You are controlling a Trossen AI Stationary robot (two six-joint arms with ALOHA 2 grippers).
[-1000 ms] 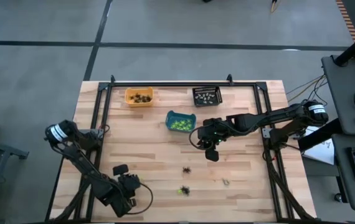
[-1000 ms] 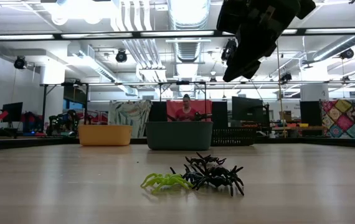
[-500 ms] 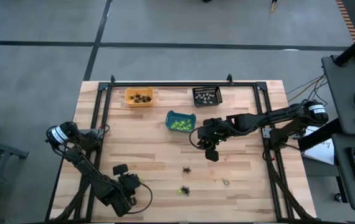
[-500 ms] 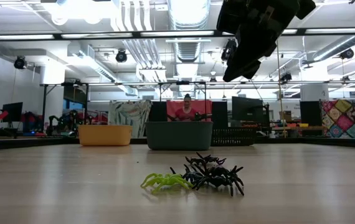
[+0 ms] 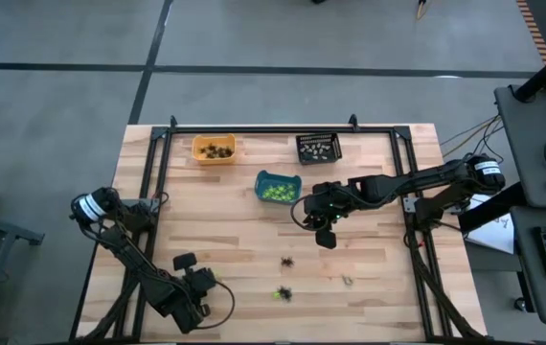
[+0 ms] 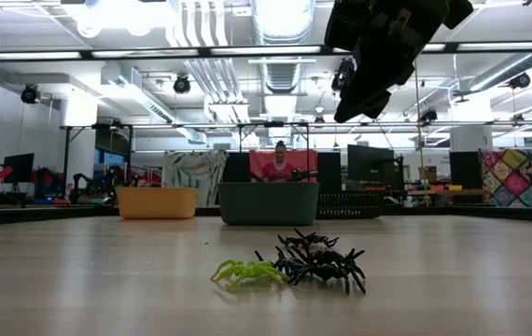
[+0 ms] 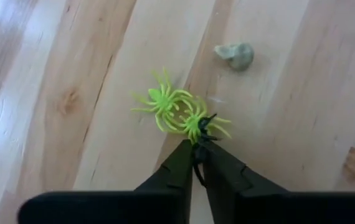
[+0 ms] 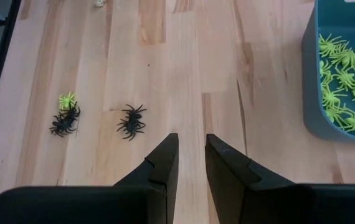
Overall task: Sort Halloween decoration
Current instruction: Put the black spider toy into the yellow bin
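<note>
Near the table's front edge, the left gripper (image 7: 197,146) had its fingers pressed together, gripping a small black spider, short of two lime green spiders (image 7: 165,102). The right gripper (image 8: 190,146) hung slightly parted and empty beside the teal bin (image 8: 327,127). Spiders and the right arm lay unchanged from a second before.

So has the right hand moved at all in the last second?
No. In the high view the right hand sits in the same spot beside the teal bin, and in the low view it hangs unchanged above the black spiders.
</note>
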